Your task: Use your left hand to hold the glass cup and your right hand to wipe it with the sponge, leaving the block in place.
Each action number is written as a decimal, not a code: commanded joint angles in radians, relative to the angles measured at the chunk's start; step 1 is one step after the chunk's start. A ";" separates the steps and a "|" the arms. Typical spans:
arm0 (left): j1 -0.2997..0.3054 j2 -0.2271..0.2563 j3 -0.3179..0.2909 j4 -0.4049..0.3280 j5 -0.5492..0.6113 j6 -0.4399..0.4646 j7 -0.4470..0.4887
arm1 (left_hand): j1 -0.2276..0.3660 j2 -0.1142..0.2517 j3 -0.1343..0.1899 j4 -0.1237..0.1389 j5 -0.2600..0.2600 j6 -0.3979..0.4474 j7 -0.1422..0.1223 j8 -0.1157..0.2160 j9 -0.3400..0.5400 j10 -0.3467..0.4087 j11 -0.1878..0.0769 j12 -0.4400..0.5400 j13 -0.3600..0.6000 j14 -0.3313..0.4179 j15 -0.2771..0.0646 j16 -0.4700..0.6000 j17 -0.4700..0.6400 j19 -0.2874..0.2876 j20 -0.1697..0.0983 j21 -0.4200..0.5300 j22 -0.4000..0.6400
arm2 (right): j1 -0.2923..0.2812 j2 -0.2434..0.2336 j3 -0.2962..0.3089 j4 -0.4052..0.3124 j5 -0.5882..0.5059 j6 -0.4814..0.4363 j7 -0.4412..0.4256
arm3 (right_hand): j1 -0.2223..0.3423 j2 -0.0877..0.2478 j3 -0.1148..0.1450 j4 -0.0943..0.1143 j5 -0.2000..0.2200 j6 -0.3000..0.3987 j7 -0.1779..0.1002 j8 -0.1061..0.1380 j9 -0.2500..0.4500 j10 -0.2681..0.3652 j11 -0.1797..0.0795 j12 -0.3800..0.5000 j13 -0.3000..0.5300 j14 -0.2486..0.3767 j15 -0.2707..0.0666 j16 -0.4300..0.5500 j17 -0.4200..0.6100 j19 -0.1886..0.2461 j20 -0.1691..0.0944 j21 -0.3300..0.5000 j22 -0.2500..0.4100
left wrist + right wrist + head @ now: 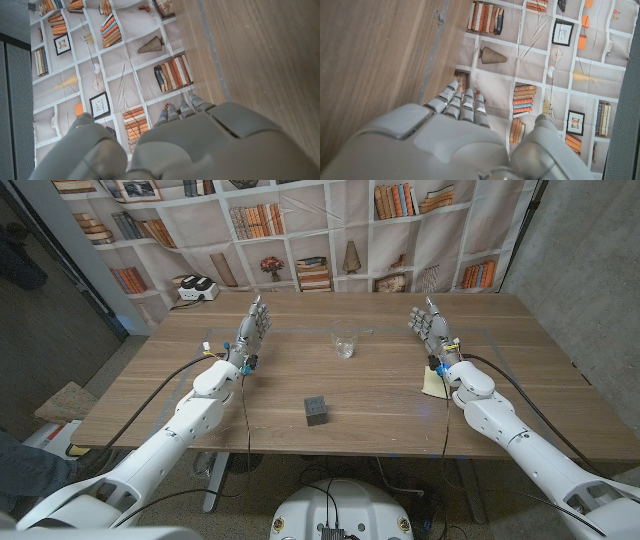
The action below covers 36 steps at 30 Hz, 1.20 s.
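Observation:
A small clear glass cup (346, 346) stands upright on the wooden table (300, 375), toward the far middle. A dark grey block (317, 410) sits nearer the front, centre. A pale yellow sponge (434, 384) lies under my right wrist, partly hidden by the arm. My left hand (252, 328) is raised at the far left, fingers stretched and apart, holding nothing, well left of the cup. My right hand (427, 326) mirrors it at the far right, fingers extended, empty, right of the cup. The wrist views show the backs of the left hand (190, 145) and right hand (445, 140).
A white and black device (197, 288) sits at the table's far left corner. A bookshelf-print backdrop (330, 240) hangs behind the table. Thin tape lines (300, 332) mark the tabletop. Black cables run along both arms.

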 commanded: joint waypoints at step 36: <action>0.137 0.084 -0.034 -0.230 0.015 -0.002 0.058 | 0.047 0.030 0.016 -0.016 0.018 0.046 0.002 0.016 0.002 0.040 -0.003 0.013 0.005 0.039 0.000 0.011 0.001 0.016 0.005 0.009 0.004 | -0.326 -0.117 0.139 -0.289 -0.136 0.185 -0.188 | 0.051 0.021 0.015 -0.031 0.007 0.101 -0.047 0.030 0.005 0.139 -0.039 0.034 0.002 0.130 -0.040 0.020 0.001 0.124 -0.029 0.012 0.003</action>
